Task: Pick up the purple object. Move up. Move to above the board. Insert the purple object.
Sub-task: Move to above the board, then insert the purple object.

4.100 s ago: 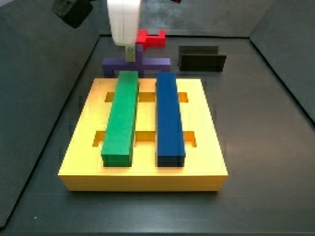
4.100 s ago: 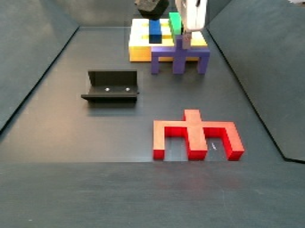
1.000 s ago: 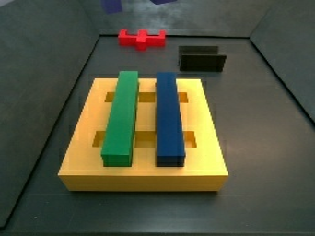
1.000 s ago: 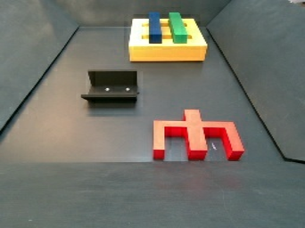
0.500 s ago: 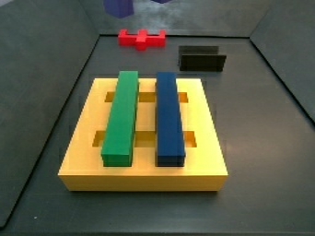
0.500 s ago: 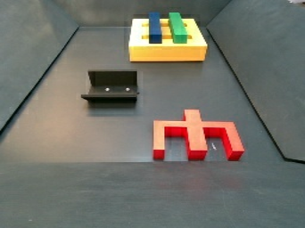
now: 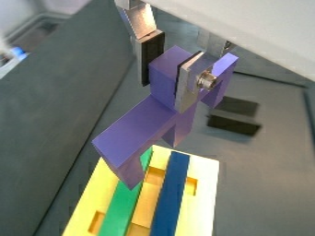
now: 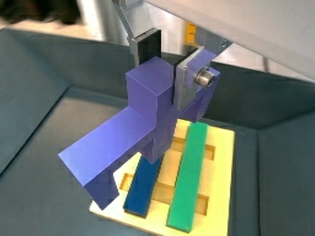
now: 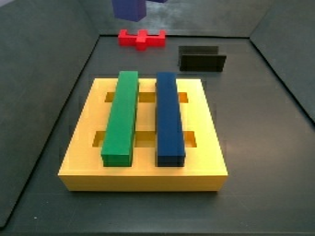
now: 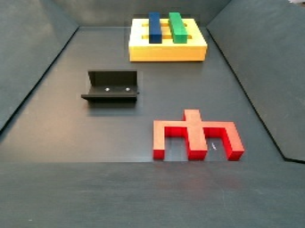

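My gripper [image 7: 169, 66] is shut on the top knob of the purple object [image 7: 142, 134], a bridge-shaped block that hangs below the fingers in both wrist views [image 8: 123, 138]. It is held high in the air. Below it lies the yellow board [image 7: 80, 217], which also shows in the other wrist view [image 8: 222, 198]. In a side view only the lower end of the purple object [image 9: 127, 7] shows at the top edge, above and behind the board [image 9: 142, 180]. The gripper itself is out of frame in both side views.
A green bar [image 9: 121, 115] and a blue bar [image 9: 169, 115] lie across the board's slots. A red notched block [image 9: 143, 39] and the black fixture [image 9: 204, 59] stand on the floor behind the board; both show in the other side view, block [image 10: 197, 135] and fixture [image 10: 111, 86].
The purple object was lifted off the floor from beside the board. Over the last second it has drifted a little right and lower along the side view's top edge.
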Tool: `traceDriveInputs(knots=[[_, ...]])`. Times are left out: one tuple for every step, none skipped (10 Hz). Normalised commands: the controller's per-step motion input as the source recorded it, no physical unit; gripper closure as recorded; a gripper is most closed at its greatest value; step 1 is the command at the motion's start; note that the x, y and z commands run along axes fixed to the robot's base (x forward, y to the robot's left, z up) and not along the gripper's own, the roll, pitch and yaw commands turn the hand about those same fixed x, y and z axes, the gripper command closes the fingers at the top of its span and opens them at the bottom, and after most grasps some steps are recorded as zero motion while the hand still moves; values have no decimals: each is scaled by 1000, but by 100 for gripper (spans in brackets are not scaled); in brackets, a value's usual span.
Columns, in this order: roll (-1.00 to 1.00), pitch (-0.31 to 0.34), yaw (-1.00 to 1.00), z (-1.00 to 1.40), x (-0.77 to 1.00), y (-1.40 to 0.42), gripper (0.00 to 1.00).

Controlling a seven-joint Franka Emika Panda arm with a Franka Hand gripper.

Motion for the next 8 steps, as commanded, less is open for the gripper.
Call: traceDriveInputs(knots=[[72, 143, 1000, 27, 50, -24, 100], [89, 176, 1000, 29, 56, -26, 100], [110, 213, 1000, 29, 63, -28, 100], [111, 208, 776, 25, 72, -31, 100], [105, 185, 449, 27, 80, -33, 100], [101, 163, 275, 30, 81, -32, 100], [-9, 0, 0, 0, 0, 0, 100], [-37, 0, 0, -3, 0, 0, 100]])
